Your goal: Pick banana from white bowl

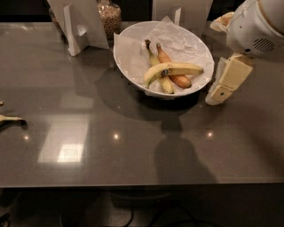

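The white bowl (pixel 120 56), lined with crumpled white paper, stands at the back middle of the dark table. The large pale-yellow banana (pixel 173 69) with a small dark sticker lies across the top of the bowl's contents. Under it lie a shorter orange-brown banana (pixel 179 80) and a slim greenish-yellow banana (pixel 155 61) with a dark stem. My gripper (pixel 217 94) hangs from the white arm at the right. It points down and left, just outside the bowl's right rim, well above the table. It holds nothing that I can see.
A white folded stand (pixel 79 23) and a jar of grains (pixel 109 16) are at the back left. Another white stand (pixel 181 10) is behind the bowl. A banana tip (pixel 9 119) lies at the left edge.
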Controlling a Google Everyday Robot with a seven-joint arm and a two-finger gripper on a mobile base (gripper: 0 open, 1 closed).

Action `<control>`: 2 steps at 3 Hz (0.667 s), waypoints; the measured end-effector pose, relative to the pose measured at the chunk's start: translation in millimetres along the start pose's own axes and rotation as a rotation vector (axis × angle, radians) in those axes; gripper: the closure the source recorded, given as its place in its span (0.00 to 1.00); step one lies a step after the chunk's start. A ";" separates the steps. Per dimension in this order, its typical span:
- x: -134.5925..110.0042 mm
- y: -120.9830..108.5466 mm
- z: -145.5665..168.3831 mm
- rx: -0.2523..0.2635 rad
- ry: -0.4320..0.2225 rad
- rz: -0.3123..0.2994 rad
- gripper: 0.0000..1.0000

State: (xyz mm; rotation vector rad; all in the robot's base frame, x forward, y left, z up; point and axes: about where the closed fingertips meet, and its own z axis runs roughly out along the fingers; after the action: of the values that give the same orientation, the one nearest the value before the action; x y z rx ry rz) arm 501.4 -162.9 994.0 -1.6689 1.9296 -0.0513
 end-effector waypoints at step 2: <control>-45.0 -66.1 59.6 0.001 -0.204 -0.023 0.00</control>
State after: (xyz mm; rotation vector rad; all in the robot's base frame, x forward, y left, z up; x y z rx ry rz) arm 589.2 -116.0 988.3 -1.6288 1.7583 0.1051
